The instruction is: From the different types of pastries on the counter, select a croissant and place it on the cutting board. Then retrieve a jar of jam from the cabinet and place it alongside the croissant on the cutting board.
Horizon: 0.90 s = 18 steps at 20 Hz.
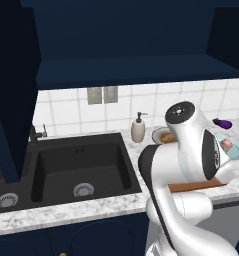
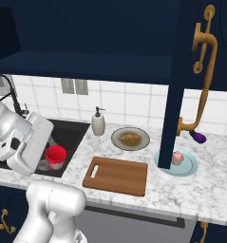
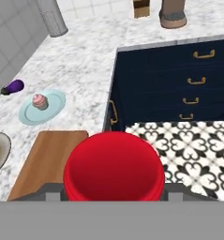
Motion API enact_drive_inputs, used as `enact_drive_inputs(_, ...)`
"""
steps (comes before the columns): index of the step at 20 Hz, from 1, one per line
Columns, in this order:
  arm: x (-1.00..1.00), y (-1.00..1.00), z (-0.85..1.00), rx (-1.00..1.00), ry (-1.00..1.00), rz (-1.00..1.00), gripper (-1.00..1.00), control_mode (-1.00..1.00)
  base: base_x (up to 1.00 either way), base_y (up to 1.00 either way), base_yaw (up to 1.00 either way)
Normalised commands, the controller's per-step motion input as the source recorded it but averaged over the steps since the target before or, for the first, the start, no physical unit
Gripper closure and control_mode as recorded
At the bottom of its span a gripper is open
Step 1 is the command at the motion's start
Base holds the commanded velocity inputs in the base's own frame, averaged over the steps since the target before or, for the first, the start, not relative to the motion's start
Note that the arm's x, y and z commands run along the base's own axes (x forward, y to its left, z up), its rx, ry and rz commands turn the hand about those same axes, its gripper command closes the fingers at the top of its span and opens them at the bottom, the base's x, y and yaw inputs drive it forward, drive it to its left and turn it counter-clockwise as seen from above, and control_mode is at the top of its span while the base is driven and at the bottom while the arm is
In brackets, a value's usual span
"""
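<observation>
Over the counter's front edge, by the cutting board, your gripper pinches the jar of jam by its sides, red lid toward the hand camera. The croissant sits on its plate at 12 o'clock of the board, so the board is bare. You've open counter along the board's near edge; watch the cupcake plate and open cabinet door at 3 o'clock.
</observation>
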Motion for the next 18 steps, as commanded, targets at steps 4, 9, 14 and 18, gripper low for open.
enact_drive_inputs(4, 0.57, 0.0, -0.4, 0.0, -0.07, 0.0, 1.0, -1.0, 0.0, 0.0, 0.0)
enact_drive_inputs(9, 0.7, 0.0, -0.36, 0.0, -0.04, 0.0, 1.0, -1.0, 0.0, 0.0, 0.0)
enact_drive_inputs(14, 0.47, 0.0, -0.36, 0.0, 0.0, -0.01, 1.0, -1.0, 0.0, 0.0, 0.0)
enact_drive_inputs(18, 0.48, -0.09, -0.43, 0.0, 0.0, -0.04, 1.0, -1.0, 0.0, 0.0, 0.0)
